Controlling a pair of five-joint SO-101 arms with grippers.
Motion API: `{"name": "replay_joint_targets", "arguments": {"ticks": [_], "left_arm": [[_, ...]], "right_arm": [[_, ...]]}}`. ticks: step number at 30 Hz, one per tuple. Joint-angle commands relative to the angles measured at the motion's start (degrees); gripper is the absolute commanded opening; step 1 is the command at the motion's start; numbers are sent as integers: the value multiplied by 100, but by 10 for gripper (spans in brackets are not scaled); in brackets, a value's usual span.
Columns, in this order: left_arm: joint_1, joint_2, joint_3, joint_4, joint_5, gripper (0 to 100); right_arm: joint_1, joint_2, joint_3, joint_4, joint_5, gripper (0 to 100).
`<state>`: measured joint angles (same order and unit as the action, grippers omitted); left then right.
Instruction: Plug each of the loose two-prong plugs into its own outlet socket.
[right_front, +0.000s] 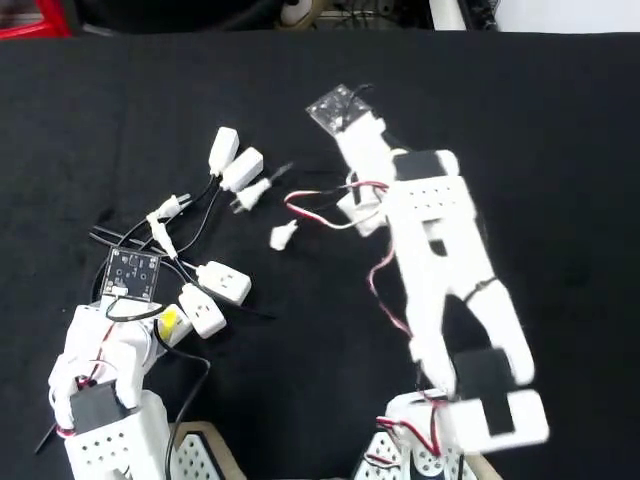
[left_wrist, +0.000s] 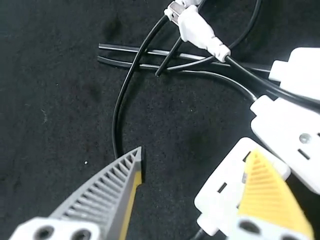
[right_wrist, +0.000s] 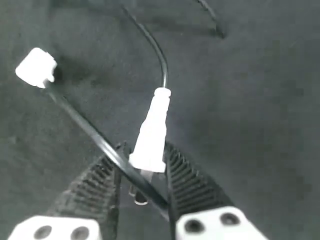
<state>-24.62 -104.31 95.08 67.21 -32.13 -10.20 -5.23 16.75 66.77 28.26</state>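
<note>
Two-prong plug (right_wrist: 150, 135) sits clamped in right end effector (right_wrist: 144, 156), a black cable (right_wrist: 95, 135) trapped alongside. Left end effector (left_wrist: 196, 155) gapes over outlet socket (left_wrist: 220, 192), at 8 o'clock on the worktop (right_front: 560, 150). That cable could twist the plug off-line.

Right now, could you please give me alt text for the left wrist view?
The left gripper hangs open over the black table, its yellow finger above a white outlet socket. A second socket lies beside it; beyond, a white plug rests among black cords.
</note>
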Motion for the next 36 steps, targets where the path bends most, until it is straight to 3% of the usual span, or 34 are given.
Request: {"name": "replay_joint_targets", "arguments": {"ticks": [1, 7, 16, 24, 31, 36], "left_arm": [[57, -9, 180, -26, -105, 314], [57, -9, 180, -26, -105, 314], [57, -9, 180, -26, -105, 314], [66, -9, 180, -26, -105, 314], [66, -9, 189, -26, -105, 314], [66, -9, 189, -26, -105, 314]], "right_arm": [[-35, -1015, -295, 202, 273, 11], [-281, -2053, -180, 396, 633, 11], [-343, -3512, 910, -360, 695, 11], [-369, -4189, -259, 44, 677, 11], [-756, -3793, -549, 958, -299, 11], [-1204, -3336, 470, 1574, -668, 11]]}}
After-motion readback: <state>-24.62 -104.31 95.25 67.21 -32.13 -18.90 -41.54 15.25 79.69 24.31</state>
